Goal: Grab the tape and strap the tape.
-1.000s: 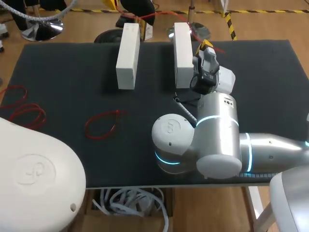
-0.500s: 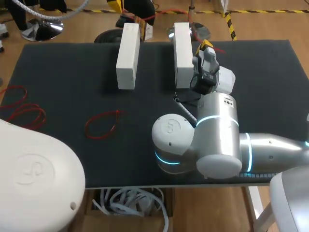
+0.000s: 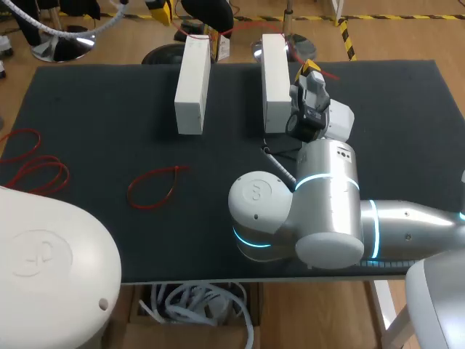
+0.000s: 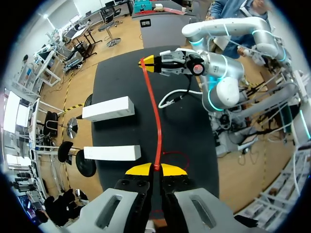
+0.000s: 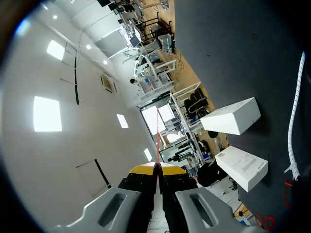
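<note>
A long red strap (image 4: 154, 111) hangs slack above the black table (image 3: 94, 109) between my two grippers. In the left wrist view my left gripper (image 4: 155, 168) is shut on one end of it. My right gripper (image 4: 151, 63) holds the far end, shut on it. In the right wrist view the strap (image 5: 157, 138) runs as a thin line straight out from my right gripper's (image 5: 156, 168) closed yellow tips. In the head view my right gripper (image 3: 311, 70) hovers just right of the right white block (image 3: 275, 81).
Two long white blocks (image 3: 192, 86) stand side by side at the table's far middle. Spare red loops lie on the mat at the left (image 3: 33, 171) and nearer the middle (image 3: 152, 187). A white spiral cable (image 5: 294, 126) lies by my right arm.
The bulky part of my left arm at the head view's lower left has sunk slightly. My right arm and the blocks have not moved.
</note>
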### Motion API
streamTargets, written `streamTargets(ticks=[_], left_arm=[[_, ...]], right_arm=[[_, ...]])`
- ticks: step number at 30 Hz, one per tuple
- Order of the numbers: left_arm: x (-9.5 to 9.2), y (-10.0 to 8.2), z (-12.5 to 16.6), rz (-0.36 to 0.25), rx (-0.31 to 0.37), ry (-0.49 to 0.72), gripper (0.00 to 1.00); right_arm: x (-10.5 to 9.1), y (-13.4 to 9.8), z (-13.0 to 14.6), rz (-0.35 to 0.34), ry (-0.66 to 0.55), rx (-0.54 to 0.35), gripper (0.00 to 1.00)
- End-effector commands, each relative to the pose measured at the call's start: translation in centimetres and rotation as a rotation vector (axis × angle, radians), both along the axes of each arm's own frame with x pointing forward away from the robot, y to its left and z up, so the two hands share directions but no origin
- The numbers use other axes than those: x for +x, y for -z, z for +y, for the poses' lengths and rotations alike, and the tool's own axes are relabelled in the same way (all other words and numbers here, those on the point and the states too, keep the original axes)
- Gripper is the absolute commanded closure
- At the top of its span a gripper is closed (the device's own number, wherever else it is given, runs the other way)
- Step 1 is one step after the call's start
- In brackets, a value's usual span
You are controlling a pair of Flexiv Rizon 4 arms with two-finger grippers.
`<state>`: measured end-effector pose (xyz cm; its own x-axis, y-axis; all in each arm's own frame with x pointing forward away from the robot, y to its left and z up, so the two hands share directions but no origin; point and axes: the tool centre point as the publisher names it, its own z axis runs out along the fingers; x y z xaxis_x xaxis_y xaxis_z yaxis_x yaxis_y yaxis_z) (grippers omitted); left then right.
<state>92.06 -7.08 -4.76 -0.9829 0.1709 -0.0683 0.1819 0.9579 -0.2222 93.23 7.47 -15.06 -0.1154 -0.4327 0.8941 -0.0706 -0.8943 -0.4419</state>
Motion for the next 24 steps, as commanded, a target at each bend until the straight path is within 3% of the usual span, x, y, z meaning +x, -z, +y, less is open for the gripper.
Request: streamTargets(ticks=[1,13,24], left_arm=[[0.6,-1.0,-0.1,-0.001,0.018,0.015,1.00],[0.4,-1.3,-0.8,-0.001,0.011,0.032,1.00],[0.0,-3.2,-0.1,-0.038,0.047,0.011,1.00]], right_arm=[[0.0,-0.2,0.1,0.006,0.003,-0.001,1.00],[0.0,-0.2,0.1,0.006,0.003,-0.001,1.00],[0.0,-0.2,0.1,0.006,0.003,-0.001,1.00]])
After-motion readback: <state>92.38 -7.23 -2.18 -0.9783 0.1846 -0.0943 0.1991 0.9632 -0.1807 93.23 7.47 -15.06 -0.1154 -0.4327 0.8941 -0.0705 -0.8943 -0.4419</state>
